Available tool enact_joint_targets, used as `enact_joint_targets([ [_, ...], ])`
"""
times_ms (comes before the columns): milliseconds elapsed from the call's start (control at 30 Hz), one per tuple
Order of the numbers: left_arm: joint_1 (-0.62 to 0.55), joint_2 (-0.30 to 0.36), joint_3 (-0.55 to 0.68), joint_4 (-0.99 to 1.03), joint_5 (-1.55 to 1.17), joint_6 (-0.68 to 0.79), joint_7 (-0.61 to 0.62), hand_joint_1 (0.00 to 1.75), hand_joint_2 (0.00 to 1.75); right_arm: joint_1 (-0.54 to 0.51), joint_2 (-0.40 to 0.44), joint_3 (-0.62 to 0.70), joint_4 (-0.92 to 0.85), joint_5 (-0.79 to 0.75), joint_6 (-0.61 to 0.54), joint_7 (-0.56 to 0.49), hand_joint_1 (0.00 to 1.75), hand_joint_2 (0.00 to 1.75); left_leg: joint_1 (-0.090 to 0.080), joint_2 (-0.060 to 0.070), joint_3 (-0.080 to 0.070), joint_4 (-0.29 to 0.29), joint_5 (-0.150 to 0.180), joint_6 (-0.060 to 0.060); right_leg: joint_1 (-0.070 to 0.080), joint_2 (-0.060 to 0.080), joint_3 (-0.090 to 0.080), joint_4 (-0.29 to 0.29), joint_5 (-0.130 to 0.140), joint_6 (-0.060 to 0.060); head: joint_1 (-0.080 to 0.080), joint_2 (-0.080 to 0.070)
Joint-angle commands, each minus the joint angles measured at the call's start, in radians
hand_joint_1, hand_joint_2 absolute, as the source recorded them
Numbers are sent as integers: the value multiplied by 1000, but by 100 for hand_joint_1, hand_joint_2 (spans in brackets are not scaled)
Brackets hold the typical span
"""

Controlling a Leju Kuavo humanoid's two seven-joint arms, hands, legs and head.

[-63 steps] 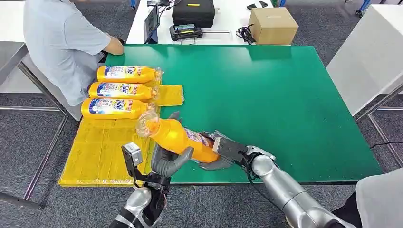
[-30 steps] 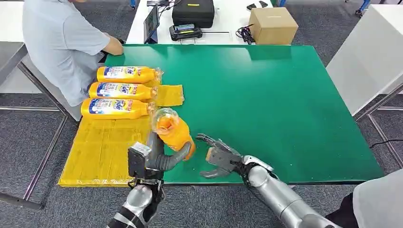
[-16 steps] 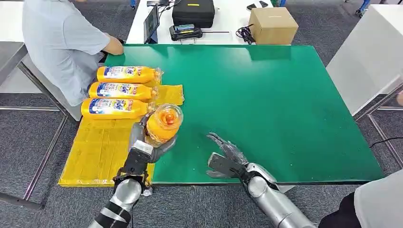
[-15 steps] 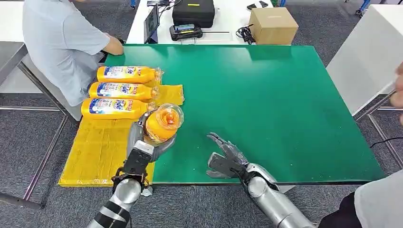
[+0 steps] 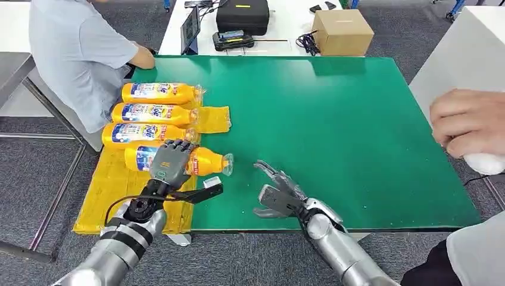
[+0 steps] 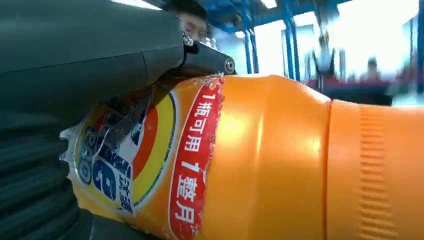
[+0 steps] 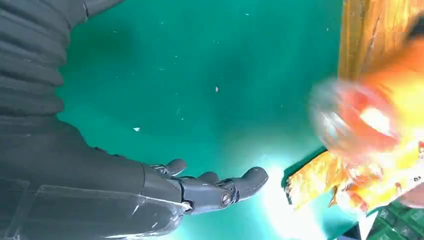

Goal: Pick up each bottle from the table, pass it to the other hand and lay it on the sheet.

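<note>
My left hand (image 5: 168, 162) grips an orange detergent bottle (image 5: 205, 162) held on its side in the air above the yellow sheet's (image 5: 113, 190) right edge, cap end over the green table (image 5: 333, 119). The left wrist view shows that bottle (image 6: 270, 160) close up under my left hand (image 6: 90, 65). Three more orange bottles (image 5: 156, 93) (image 5: 152, 113) (image 5: 143, 133) lie in a row on the sheet behind it. My right hand (image 5: 280, 193) hovers open above the table's near edge, fingers spread, holding nothing. In the right wrist view my right hand (image 7: 200, 190) is empty, and the bottle's cap end (image 7: 360, 120) appears blurred.
A seated person (image 5: 77, 53) is at the table's far left corner. Another person's hand (image 5: 467, 125) holding something white reaches in from the right. Beyond the green table, a white table carries a black case (image 5: 241, 15), a cardboard box (image 5: 342, 31) and a tablet (image 5: 190, 28).
My left hand has taken the bottle from the right hand, swung it left, tipped it level and is still lowering it beside the three bottles. The right hand has opened. A person's hand has come in at the right.
</note>
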Motion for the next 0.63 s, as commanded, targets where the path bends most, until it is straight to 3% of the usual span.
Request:
enact_joint_targets([
  [33, -167, 33, -70, 323, -28, -176, 63, 175, 175, -14, 8, -21, 3, -11, 25, -9, 0, 175, 1, 2, 4, 1, -2, -2, 1, 1, 4, 0, -2, -2, 0, 0],
  [200, -167, 37, -31, 352, 14, -248, 64, 175, 175, 13, 2, -23, -60, -8, 33, 3, 0, 175, 1, 2, 4, 1, -2, -2, 1, 1, 4, 1, -2, -3, 1, 0],
  [467, -158, 25, -14, 338, 12, -241, 118, 175, 175, 30, -4, -39, -70, -4, 31, 13, 0, 175, 0, 3, 6, -1, -1, -2, 1, 2, 4, 0, 0, -3, 0, 0],
  [500, -157, 20, -10, 331, 12, -228, 125, 7, 175, 33, -2, -41, -68, -2, 31, 13, 0, 175, 1, 4, 7, 0, -2, -3, 1, 3, 5, 0, 1, -6, 0, 0],
  [633, -161, 7, -17, 328, 0, -246, 130, 0, 175, 38, 1, -43, -56, 2, 28, 14, 0, 175, 1, 4, 6, -1, -1, -2, 1, 1, 3, 1, 1, -5, 1, 0],
])
